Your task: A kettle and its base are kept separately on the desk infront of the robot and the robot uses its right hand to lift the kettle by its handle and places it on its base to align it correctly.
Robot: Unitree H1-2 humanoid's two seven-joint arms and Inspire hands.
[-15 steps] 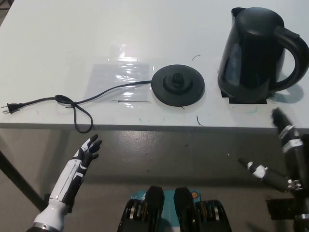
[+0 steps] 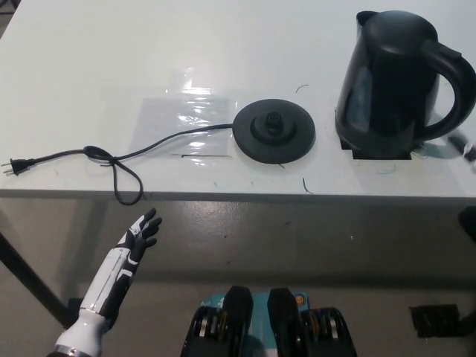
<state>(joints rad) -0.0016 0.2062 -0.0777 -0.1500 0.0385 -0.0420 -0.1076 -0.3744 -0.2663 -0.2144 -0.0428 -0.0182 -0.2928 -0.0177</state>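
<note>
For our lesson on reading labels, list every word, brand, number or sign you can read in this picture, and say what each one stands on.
None can be read.
Kettle: plain black, no brand or marking visible.
Base: no lettering visible.
Desk: only small pen-like marks and a clear sheet, no legible text.
Plug and cord: too small to show any print.
</note>
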